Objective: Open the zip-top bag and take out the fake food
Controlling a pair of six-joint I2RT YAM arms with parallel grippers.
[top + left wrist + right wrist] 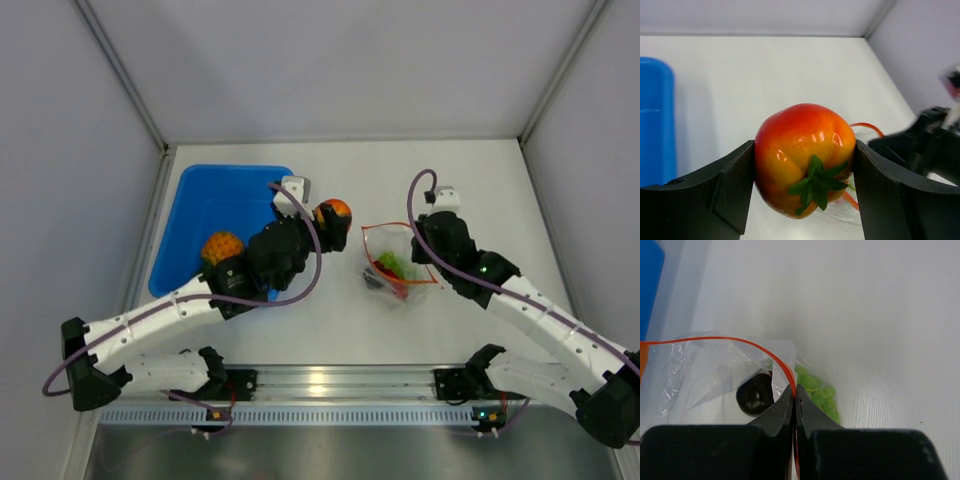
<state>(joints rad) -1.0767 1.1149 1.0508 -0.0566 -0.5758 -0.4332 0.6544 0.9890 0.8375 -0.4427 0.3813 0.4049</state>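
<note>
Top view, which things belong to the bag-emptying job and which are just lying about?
Job: zip-top bag; tomato held by left gripper; green piece and dark piece inside bag; orange piece; right gripper pinching the bag's zip edge.
Also job: blue tray, under the orange piece.
Lying about: nothing.

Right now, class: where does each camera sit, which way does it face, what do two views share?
Top external: above and behind, looking down on the white table; left arm and right arm show.
Left wrist: on the left gripper, facing across the table; its black fingers clamp an orange-red plastic tomato.
Right wrist: on the right gripper, facing down; its shut fingers pinch the clear zip-top bag.
Shared: both wrist views catch that bag and the blue rectangular tray.
</note>
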